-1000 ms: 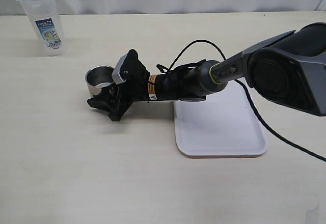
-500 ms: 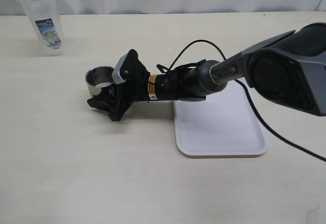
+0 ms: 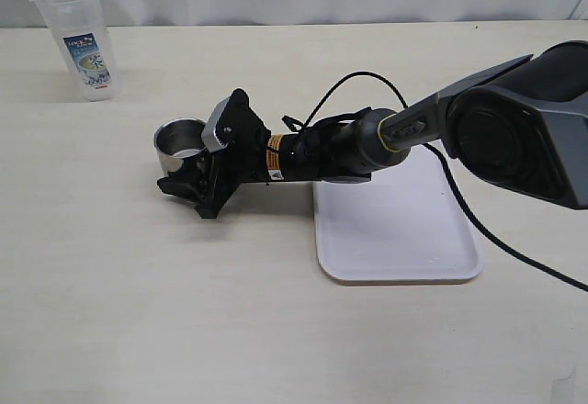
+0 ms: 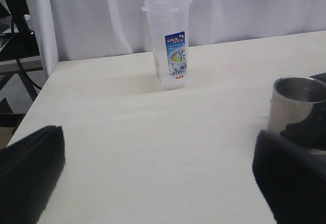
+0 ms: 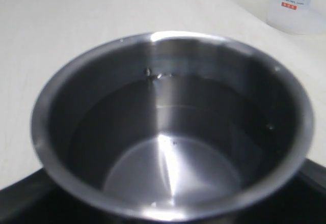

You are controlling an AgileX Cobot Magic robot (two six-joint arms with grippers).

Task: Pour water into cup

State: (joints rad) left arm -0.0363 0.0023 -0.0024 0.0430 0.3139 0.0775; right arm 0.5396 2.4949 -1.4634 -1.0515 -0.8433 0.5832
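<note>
The cup (image 3: 179, 142) is standing upright on the table (image 3: 110, 285), just left of the white tray (image 3: 395, 230) and not on it. It is showing as a short grey steel cylinder with a bright rim. Inside, a faint ring on the wall and a few droplets are suggesting a shallow pool of water (image 5: 170, 147), though I cannot say so for sure.

The right gripper (image 3: 188, 176) is reaching in from the tray side, and its jaws are sitting low on either side of the cup. The pictures are not showing whether they are pinching the wall or only flanking it. The bottle (image 3: 81, 37) is standing upright well apart, near the far left corner of the table, and its level is not readable. The left gripper (image 4: 160, 178) is facing the bottle with its fingers (image 4: 30, 170) spread wide and nothing between them.

As I judge it, you are steadying the cup for the pour. Be holding the right arm quiet and the cup level. When you are bringing the bottle over, be taking it around the label, carrying it upright, and tipping it slowly with its lip over the cup's middle, clear of the right arm's cable (image 3: 367, 78).
</note>
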